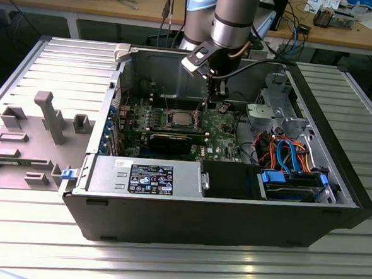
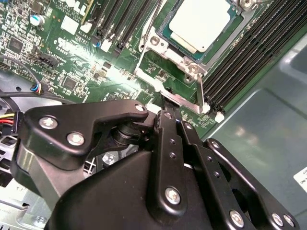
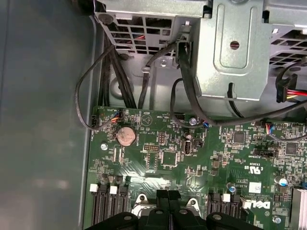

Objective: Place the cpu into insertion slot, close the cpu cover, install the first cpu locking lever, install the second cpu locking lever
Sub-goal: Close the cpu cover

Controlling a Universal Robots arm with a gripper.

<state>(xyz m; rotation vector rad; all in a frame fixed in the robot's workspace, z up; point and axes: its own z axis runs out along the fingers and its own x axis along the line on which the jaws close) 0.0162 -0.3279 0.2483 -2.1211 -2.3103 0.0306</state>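
A ribbed metal table (image 1: 166, 265) stands before a cluttered wooden bench (image 1: 350, 37).

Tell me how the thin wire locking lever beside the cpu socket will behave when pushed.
The locking lever is a thin bare metal rod, so probably light and springy rather than rigid. Its smooth shiny surface may let the tool slip off. It runs along the cpu cover, so it likely pivots there instead of sliding freely.

Robotics lab: opened computer case (image 1: 220, 205) on aluminium-profile table (image 1: 41, 232), cluttered workbench (image 1: 344, 32) behind.
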